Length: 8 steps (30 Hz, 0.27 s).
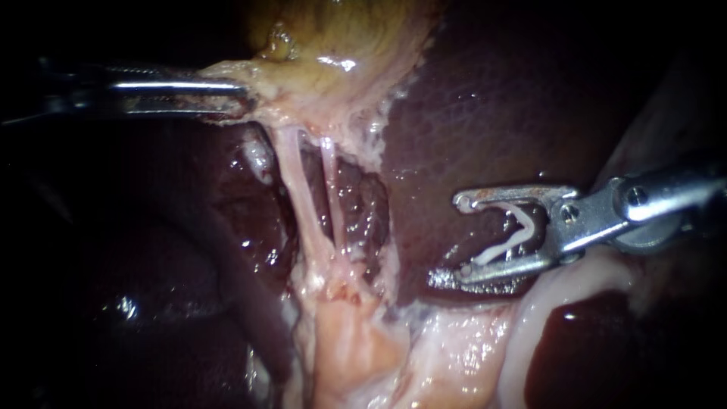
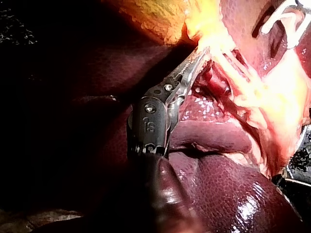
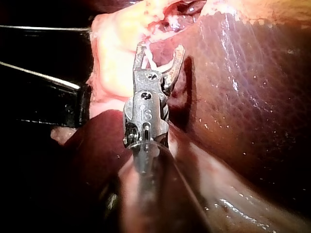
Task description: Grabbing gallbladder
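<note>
Dark red liver [image 1: 485,98] fills the background and fades to black at the margins. The left instrument [image 1: 241,97] comes in level from the left, near the top of the endoscope view. Its jaws lie narrow, closed on the pale lower left edge of the gallbladder [image 1: 341,45], pinching the tissue from both sides. The gallbladder, yellowish and glistening, sits at the top middle, just right of those jaws and touching them, and its body reaches up out of view. The left wrist view shows the same hold: the thin jaws run ahead into the yellow tissue, which hides their tips. Below the gallbladder two pale tubes [image 1: 297,189] run down side by side, stretched, to a pad of pale tissue [image 1: 356,348] at the bottom. Right of them lies a broad, smooth face of liver. Further right, the right instrument [image 1: 454,238] comes in from the right edge, over the liver and well apart from the gallbladder. Its jaws stand wide, pointing left, and carry an open white clip [image 1: 515,235] that touches both of them
</note>
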{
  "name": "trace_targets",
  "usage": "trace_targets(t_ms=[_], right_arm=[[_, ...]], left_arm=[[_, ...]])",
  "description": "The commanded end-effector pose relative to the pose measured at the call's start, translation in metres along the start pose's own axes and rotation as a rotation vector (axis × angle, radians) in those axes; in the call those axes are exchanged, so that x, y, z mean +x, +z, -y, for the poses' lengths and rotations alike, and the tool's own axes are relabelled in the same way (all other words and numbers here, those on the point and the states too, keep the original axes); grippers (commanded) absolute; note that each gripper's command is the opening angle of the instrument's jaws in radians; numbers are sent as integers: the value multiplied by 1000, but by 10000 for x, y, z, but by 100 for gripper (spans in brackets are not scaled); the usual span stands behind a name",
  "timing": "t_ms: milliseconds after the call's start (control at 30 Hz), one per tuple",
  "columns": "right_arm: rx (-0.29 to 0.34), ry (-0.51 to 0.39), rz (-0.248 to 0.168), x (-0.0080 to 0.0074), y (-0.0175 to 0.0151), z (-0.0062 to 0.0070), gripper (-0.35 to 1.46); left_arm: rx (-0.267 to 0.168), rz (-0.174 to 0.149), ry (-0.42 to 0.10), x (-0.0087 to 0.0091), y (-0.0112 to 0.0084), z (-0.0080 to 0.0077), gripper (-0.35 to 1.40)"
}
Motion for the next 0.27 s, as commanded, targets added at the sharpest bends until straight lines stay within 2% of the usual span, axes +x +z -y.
trace_targets(t_ms=[33, 267], right_arm=[[0, 0, 0, 0, 0, -1, 50], [0, 0, 0, 0, 0, -1, 50]], left_arm=[[1, 0, 1, -1, 1, 0, -35], [1, -1, 1, -2, 2, 0, -35]])
